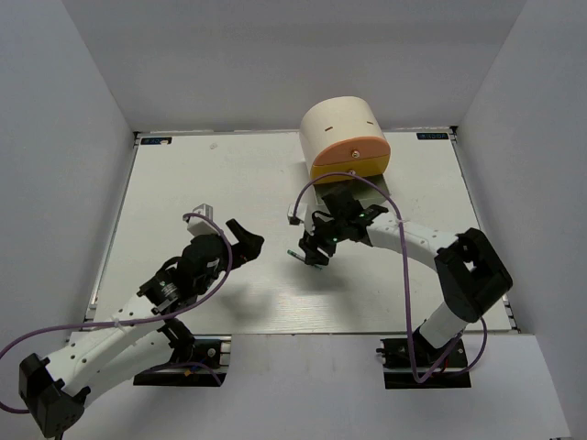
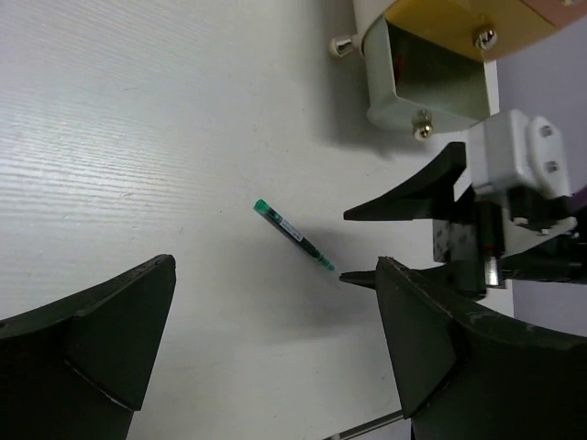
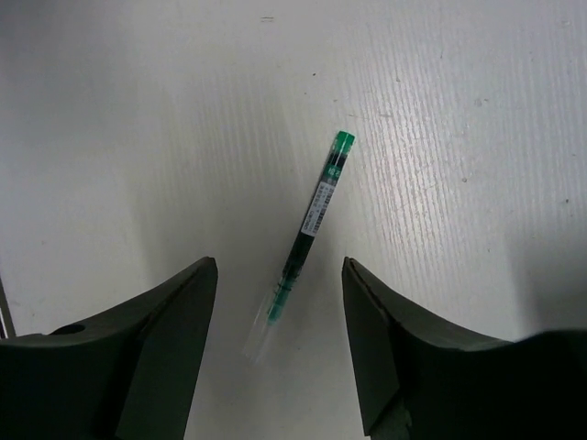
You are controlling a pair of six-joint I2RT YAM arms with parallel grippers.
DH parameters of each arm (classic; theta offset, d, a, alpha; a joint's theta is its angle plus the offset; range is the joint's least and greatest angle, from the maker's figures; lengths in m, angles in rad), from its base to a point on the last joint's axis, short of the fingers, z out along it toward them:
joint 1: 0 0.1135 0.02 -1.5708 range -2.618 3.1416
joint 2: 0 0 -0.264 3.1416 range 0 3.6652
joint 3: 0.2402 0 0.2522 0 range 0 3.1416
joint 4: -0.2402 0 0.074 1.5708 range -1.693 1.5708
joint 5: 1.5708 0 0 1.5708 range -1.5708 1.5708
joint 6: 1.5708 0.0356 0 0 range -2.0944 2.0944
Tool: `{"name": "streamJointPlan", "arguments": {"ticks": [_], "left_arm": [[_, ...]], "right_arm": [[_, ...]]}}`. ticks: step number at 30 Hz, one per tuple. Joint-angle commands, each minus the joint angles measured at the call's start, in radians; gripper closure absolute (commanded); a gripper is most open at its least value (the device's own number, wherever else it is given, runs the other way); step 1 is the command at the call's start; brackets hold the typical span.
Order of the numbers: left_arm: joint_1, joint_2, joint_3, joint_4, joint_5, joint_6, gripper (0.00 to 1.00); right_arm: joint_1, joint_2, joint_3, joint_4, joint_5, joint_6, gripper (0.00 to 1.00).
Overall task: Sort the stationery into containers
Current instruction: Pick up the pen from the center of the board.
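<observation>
We are looking first at the right gripper (image 3: 280,266). Its two black fingers are standing wide apart and are gripping nothing. In the right wrist view, a thin clear pen (image 3: 304,240) with a green end, a dark core and a small white label is lying flat on the white table (image 3: 477,110). Its clear tip is pointing into the gap between the fingers and its green end is reaching away from them. The pen is touching neither finger. The fingertips are hanging above the table, not resting on it.

The left gripper (image 2: 275,266) is also open wide and holding nothing. It is facing the same pen from the other side, well apart from it. In its wrist view the right gripper's dark fingers are showing just beyond the pen.

Further out, at the far edge of the table, a cream half-cylinder desk organiser (image 1: 339,119) is standing just beyond the right gripper. Its orange drawer front (image 1: 349,147) is sitting above its yellow drawer front (image 1: 349,168). In the left wrist view a pale green drawer (image 2: 426,78) and small round knobs are showing. The pale green drawer is pulled out. A purple cable (image 1: 404,275) is looping over the right arm.
</observation>
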State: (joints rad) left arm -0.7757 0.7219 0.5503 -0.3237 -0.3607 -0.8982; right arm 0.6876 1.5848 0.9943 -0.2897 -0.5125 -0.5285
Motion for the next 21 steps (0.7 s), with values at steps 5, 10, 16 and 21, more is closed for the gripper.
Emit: {"name": "streamJointPlan", "arguments": {"ticks": [5,10,16,21], "left_arm": [[-0.002,-0.078,-0.010,-0.146,-0.083,-0.128,0.00],[-0.002,-0.078,-0.010,-0.146,-0.083,-0.128,0.00],[-0.002,-0.068,-0.001,-0.146,-0.092,-0.119,0.00],[-0.002,-0.059,-0.001,-0.146,-0.092,-0.119,0.00]], "right_arm": [[0.104,0.098,0.081,-0.002,0.250,0.143,0.35],[0.141,0.155,0.083,0.004,0.386,0.191,0.35],[0.162,0.205,0.084,0.006,0.509,0.228,0.40],[0.165,0.218,0.070,-0.008,0.530,0.222,0.55]]}}
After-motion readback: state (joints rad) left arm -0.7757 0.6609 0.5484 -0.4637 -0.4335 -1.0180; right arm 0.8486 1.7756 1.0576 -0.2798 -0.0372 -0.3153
